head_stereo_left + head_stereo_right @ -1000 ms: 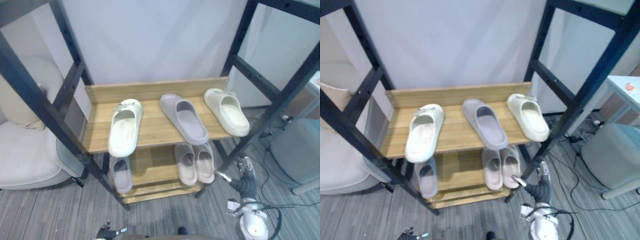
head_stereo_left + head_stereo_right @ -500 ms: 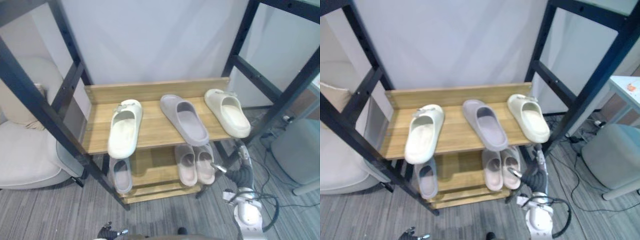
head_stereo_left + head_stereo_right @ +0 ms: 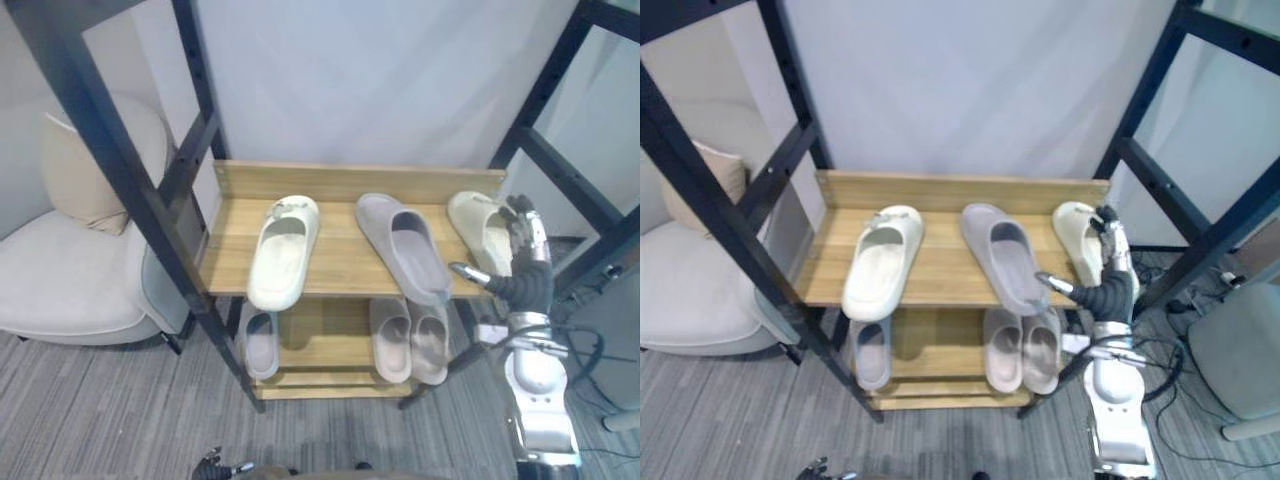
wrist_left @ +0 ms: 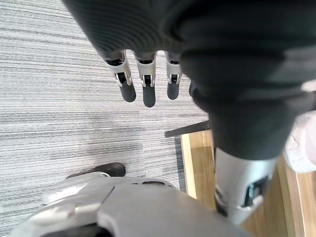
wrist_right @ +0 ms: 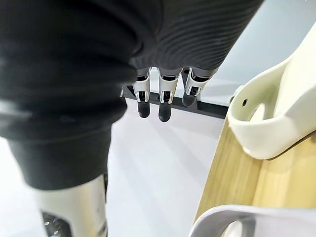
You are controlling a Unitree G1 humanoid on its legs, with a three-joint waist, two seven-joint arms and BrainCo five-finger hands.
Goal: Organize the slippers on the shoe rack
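Note:
The wooden shoe rack (image 3: 340,262) has two shelves in a black frame. Its upper shelf carries a cream slipper (image 3: 283,250) on the left, a grey slipper (image 3: 403,245) in the middle and a second cream slipper (image 3: 480,230) at the right end. Below lie a single grey slipper (image 3: 260,340) and a beige pair (image 3: 410,338). My right hand (image 3: 522,272) is raised at the upper shelf's right end, just in front of the right cream slipper (image 5: 281,113), fingers (image 5: 160,98) straight and holding nothing. My left hand (image 4: 143,84) hangs open low over the carpet.
A beige armchair (image 3: 70,280) with a cushion stands left of the rack. Black frame uprights (image 3: 150,200) rise on both sides. A grey stool (image 3: 1240,360) sits on the grey carpet at the right.
The camera has shifted. My right hand rose from below the upper shelf to the upper shelf's right end, beside the cream slipper. The slippers have not moved.

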